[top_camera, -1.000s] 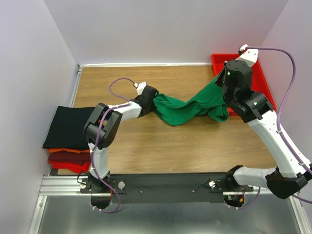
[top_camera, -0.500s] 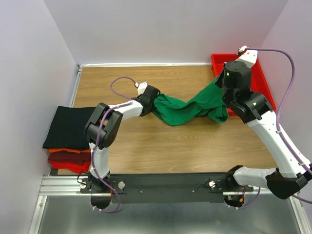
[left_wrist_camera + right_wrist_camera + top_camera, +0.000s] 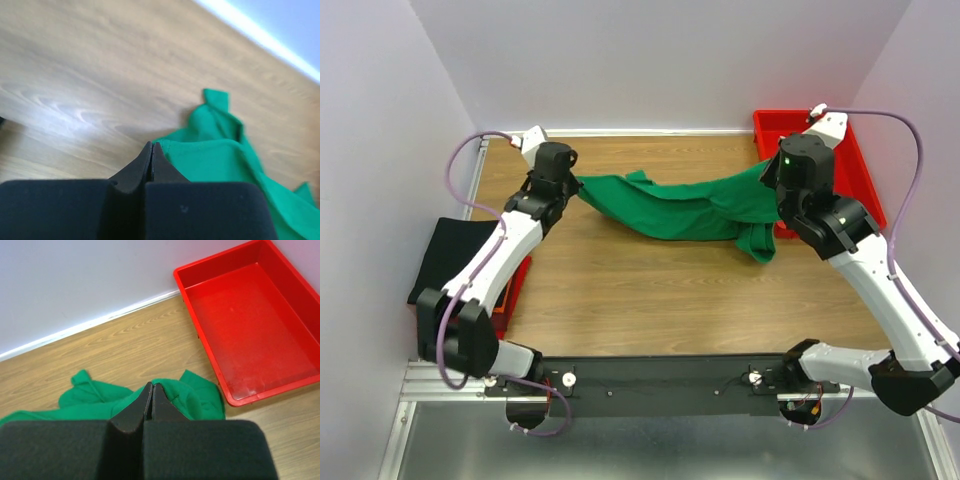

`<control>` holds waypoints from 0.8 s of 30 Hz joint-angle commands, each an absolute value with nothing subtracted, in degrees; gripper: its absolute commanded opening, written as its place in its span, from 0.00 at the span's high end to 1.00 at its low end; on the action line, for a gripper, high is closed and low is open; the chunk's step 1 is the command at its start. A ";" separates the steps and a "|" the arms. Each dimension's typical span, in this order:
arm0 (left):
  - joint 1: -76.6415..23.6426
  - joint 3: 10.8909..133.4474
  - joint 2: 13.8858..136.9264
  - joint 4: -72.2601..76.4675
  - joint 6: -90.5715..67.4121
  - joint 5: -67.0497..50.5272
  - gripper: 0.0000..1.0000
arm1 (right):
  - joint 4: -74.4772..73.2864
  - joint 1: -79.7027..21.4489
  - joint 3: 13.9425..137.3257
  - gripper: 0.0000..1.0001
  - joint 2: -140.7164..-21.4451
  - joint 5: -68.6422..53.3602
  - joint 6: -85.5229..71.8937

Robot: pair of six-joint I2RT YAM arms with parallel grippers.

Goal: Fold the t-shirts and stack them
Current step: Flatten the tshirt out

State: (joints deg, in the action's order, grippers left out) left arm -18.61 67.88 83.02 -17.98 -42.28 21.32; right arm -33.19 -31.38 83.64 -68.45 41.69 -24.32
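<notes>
Left pincer (image 3: 576, 184) is shut tight on one end of the green t-shirt (image 3: 670, 205). Right pincer (image 3: 772, 176) is clamped on the other end. The shirt spans between the pincers, sagging toward the wooden surface (image 3: 650, 290). Red tray (image 3: 765, 120) sits just behind the right pincer. Folded black t-shirt (image 3: 440, 260) lies near the left pincer's outer side.

left gripper (image 3: 574, 182) swung leftward, green t-shirt (image 3: 680, 205) stretched out

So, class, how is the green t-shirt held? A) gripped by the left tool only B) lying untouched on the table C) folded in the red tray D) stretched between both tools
D: the left tool and the right tool are each shut on one end of the green t-shirt, which spans between them.
</notes>
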 commanded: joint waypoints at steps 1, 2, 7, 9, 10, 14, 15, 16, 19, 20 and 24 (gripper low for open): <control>-17.58 65.66 76.76 -21.71 -39.73 22.76 1.00 | -33.84 -30.94 81.48 1.00 -64.52 40.61 -26.80; -16.97 65.31 75.08 -22.41 -39.47 23.29 1.00 | -34.19 -30.94 80.95 1.00 -64.08 40.43 -26.98; -15.30 66.00 64.79 -23.64 -38.50 26.01 1.00 | -35.33 -30.94 82.61 0.99 -62.05 39.64 -27.42; -15.03 67.93 59.87 -23.91 -37.97 28.02 1.00 | -35.33 -30.94 85.06 0.99 -61.26 39.11 -27.16; -14.94 68.64 56.81 -23.73 -37.62 28.47 1.00 | -35.42 -30.94 85.95 1.00 -61.00 38.76 -26.98; -14.94 72.06 50.39 -23.29 -37.09 30.06 1.00 | -35.51 -30.94 89.47 1.00 -59.59 36.39 -26.19; -14.94 72.77 49.23 -23.03 -37.00 30.23 1.00 | -35.51 -30.94 89.91 1.00 -58.98 35.34 -26.19; -14.94 73.03 47.30 -22.16 -36.74 30.15 1.00 | -35.59 -30.94 90.78 0.99 -58.63 34.38 -26.02; -14.94 73.30 45.27 -20.92 -36.22 30.59 1.00 | -35.77 -30.94 91.93 1.00 -58.09 34.10 -25.84; -14.94 73.21 45.18 -20.31 -36.12 30.67 1.00 | -35.77 -30.94 92.63 1.00 -58.27 33.75 -25.93; -14.94 71.82 48.24 -14.80 -36.38 29.89 1.00 | -34.55 -30.94 92.64 1.00 -63.27 32.70 -25.32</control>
State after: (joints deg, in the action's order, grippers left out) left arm -15.33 73.60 44.21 -19.09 -37.19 28.64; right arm -35.46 -31.38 92.38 -59.42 34.89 -26.04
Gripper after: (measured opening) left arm 0.006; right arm 0.006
